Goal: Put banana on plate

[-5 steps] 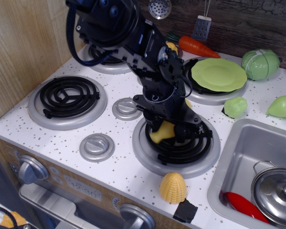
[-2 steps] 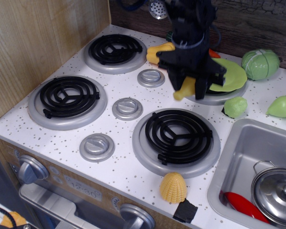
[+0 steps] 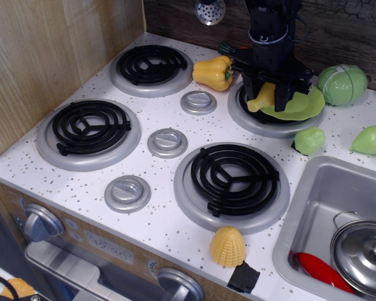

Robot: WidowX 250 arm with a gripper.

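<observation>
Now the arm has swung from the front burner (image 3: 232, 177) up to the back-right one, and its gripper (image 3: 271, 97) hangs over the near-left edge of the plate (image 3: 301, 106), pinching the banana (image 3: 262, 98) between its fingers; the fruit has travelled with it, so only the release seems left.

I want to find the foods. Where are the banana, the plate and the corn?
banana (image 3: 261, 98): camera view, its yellow end sticking out of the end effector.
plate (image 3: 305, 104): camera view, its green right rim.
corn (image 3: 227, 246): camera view, its ribbed middle.
</observation>
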